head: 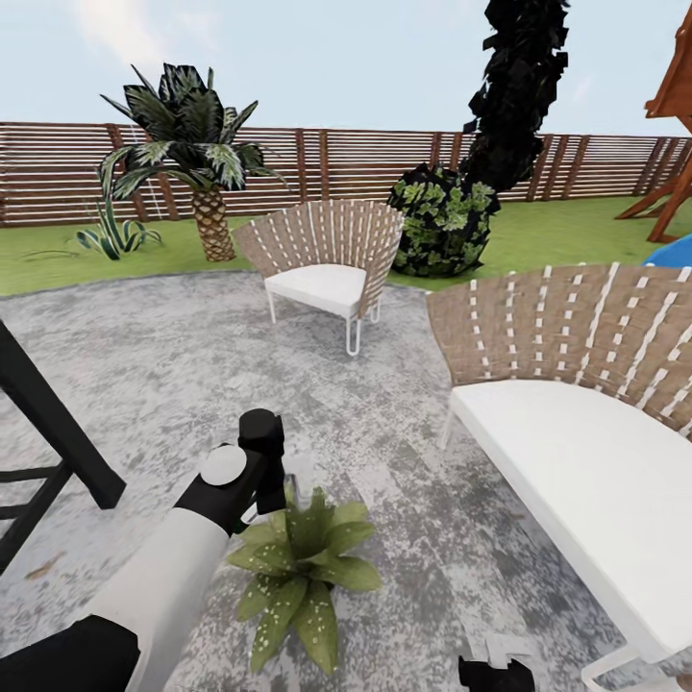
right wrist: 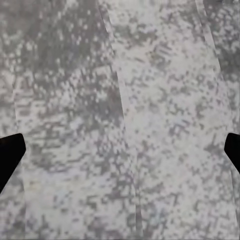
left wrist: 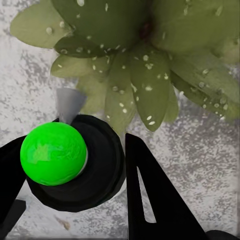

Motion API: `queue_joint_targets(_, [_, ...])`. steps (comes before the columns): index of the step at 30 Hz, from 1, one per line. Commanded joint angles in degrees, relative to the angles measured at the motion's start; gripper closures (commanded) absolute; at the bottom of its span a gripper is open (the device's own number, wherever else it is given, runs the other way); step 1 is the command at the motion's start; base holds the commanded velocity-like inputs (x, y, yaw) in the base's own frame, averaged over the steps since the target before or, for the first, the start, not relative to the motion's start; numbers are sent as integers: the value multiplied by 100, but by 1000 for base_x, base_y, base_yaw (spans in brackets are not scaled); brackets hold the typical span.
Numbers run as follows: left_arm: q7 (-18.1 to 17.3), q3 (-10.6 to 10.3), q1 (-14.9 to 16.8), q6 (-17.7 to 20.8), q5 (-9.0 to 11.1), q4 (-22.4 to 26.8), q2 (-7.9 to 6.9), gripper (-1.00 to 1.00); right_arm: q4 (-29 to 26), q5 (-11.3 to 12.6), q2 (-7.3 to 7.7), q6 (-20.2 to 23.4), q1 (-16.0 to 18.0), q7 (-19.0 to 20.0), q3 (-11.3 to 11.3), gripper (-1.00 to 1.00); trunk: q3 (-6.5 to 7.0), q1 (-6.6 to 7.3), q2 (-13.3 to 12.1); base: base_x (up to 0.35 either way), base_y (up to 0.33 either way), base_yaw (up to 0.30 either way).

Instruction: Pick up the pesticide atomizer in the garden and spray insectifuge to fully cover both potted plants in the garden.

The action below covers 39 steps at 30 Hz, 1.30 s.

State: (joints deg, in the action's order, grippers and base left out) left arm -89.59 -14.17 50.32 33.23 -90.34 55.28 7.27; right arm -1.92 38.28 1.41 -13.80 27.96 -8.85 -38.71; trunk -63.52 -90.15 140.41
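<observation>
The left gripper [left wrist: 75, 165] was clamped on the atomizer [left wrist: 75, 170], its nozzle pointing at the speckled plant [left wrist: 145, 65] just ahead on the patio [head: 192, 384]. The right gripper's [right wrist: 120, 155] fingers stood wide apart above bare stone.

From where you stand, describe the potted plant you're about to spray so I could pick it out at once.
On the round grey stone patio, just left of the big white-cushioned woven chair, a low rosette sits right beneath the left gripper. This potted plant has broad pointed green leaves with pale speckles, lying close to the ground. Unlike the tall scaly-trunked palm and the spiky agave back by the fence, it stands on the stone, not the lawn.
</observation>
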Motion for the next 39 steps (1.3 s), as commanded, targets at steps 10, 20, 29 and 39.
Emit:
queue_joint_targets(10, [-41, -7, 4, 61, -36, 1, 2, 100, -10, 47, 21, -7, -1, -29, -42, -100, -5, 1, 2, -152, -137, 202])
queue_joint_targets(20, [-41, -15, 6, 157, -36, -24, 21, 100, -10, 40, 4, 1, -1, -24, -55, -100, -1, 1, 2, -59, -39, 102])
queue_joint_targets(29, [-41, -232, 89, 653, -37, -140, 272, 100, 7, 5, 35, 1, -1, -12, -67, -100, 1, 1, 2, 0, 0, 16])
queue_joint_targets(39, [-41, -1054, 554, 675, 3, -316, 272, 100, 8, 5, 35, 9, -1, -12, -66, -100, 1, 1, 2, 0, 0, 0])
